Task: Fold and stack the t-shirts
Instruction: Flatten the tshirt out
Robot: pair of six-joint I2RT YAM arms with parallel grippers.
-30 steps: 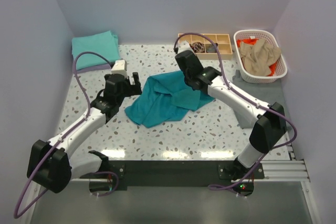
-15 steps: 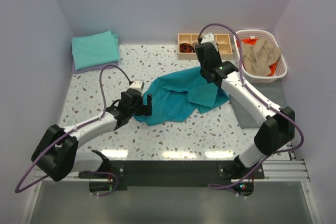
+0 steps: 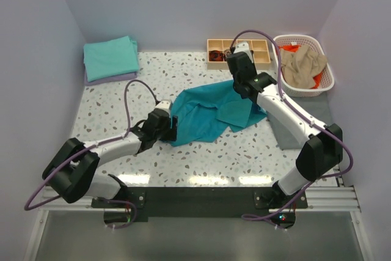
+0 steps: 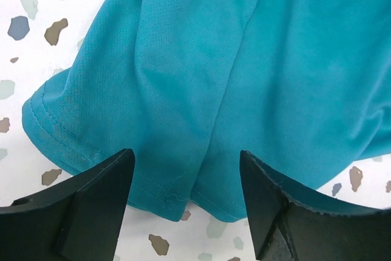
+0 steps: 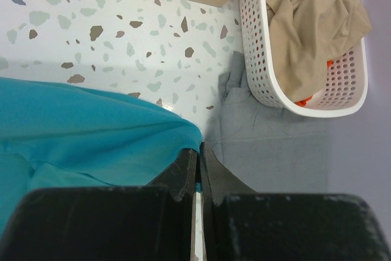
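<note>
The teal shirt (image 3: 204, 114) lies crumpled at mid-frame in the top view. The left claw (image 4: 184, 166) stands wide over its lower-left hem, a finger on either side of a fold (whether they touch the cloth I cannot tell). The right claw (image 5: 197, 156) is pinched tight on the shirt's upper-right edge, near the tray (image 3: 212, 43). A folded aqua shirt (image 3: 110, 57) sits on a lavender shirt (image 3: 113, 79) at upper left. A tan shirt (image 3: 302, 65) lies over an orange shirt (image 3: 287, 47) in the basket (image 3: 328, 76) at upper right.
</note>
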